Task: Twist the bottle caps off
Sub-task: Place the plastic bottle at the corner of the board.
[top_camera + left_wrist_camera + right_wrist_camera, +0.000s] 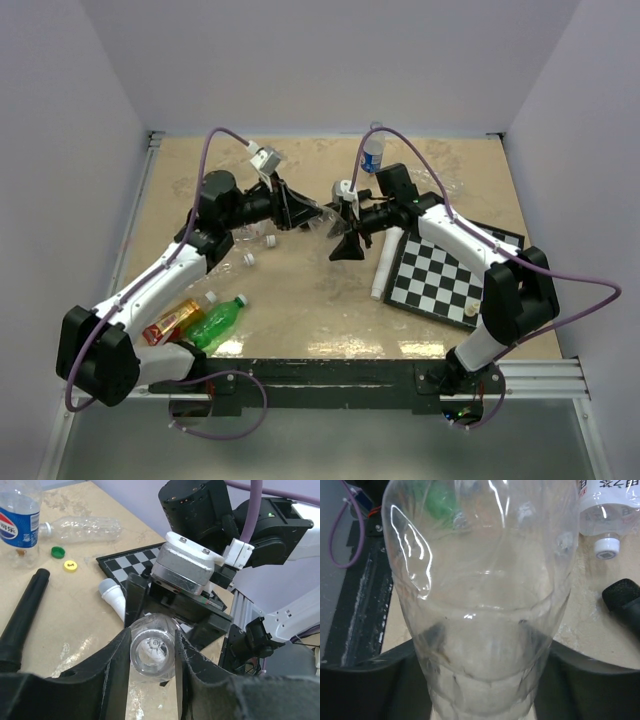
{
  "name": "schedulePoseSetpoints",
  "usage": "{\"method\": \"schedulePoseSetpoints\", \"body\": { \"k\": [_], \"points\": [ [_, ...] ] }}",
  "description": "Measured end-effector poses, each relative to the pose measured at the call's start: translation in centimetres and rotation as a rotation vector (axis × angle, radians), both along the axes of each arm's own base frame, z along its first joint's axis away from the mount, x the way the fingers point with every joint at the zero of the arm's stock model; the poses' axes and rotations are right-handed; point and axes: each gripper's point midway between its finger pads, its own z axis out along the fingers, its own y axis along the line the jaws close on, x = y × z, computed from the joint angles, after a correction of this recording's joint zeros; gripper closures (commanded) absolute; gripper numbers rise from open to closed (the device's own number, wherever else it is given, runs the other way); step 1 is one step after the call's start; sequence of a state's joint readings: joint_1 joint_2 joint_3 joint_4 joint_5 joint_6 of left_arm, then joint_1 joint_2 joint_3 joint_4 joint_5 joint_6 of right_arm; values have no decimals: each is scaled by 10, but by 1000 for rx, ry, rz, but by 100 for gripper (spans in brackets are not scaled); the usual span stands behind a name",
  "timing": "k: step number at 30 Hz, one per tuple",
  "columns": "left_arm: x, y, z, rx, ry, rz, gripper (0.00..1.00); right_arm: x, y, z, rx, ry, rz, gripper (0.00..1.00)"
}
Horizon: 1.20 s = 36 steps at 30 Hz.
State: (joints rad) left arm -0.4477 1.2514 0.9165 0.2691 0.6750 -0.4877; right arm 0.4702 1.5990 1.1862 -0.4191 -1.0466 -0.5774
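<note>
Stage: Partway, by my reading. Some caps are off, one bottle is in hand, and others seemingly wait.
Clear bottle (152, 652): Crinkled and see-through, held off the surface (300, 300) above its middle, between the two arms. I cannot tell whether its cap is on.
Waiting bottles: The Pepsi bottle (373, 152) stands at the far edge. The green bottle (216, 322) and orange bottle (176, 318) lie toward the near left corner, caps seemingly on.
Left claw (151, 645): Clamped on the clear bottle's narrow end, fingers pressing both sides.
Right claw (480, 690): Flanks the bottle's wide body. I cannot tell whether it squeezes.
Loose caps: A green cap (58, 552) and a yellow cap (70, 566) lie near the Pepsi bottle. Two white caps (248, 258) left of the middle are on lying clear bottles.
</note>
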Motion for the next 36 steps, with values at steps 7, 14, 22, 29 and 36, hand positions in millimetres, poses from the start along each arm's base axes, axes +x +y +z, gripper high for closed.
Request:
{"method": "schedulePoseSetpoints", "body": {
  "k": [7, 14, 22, 29, 36],
  "points": [
    [10, 29, -4, 62, 22, 123, 100, -2, -4, -6, -24, -37, 23, 2],
    [51, 101, 16, 160, -25, 407, 100, 3, -15, -1, -49, -89, 3, 2],
    [123, 184, 60, 301, -119, 793, 100, 12, -27, 11, -58, -156, -40, 2],
    [209, 266, 49, 408, -71, 1054, 100, 12, -27, 11, -59, -164, -37, 2],
    [244, 346, -9, 495, 67, 1216, 100, 12, -27, 11, -58, -173, -33, 2]
  ]
}}
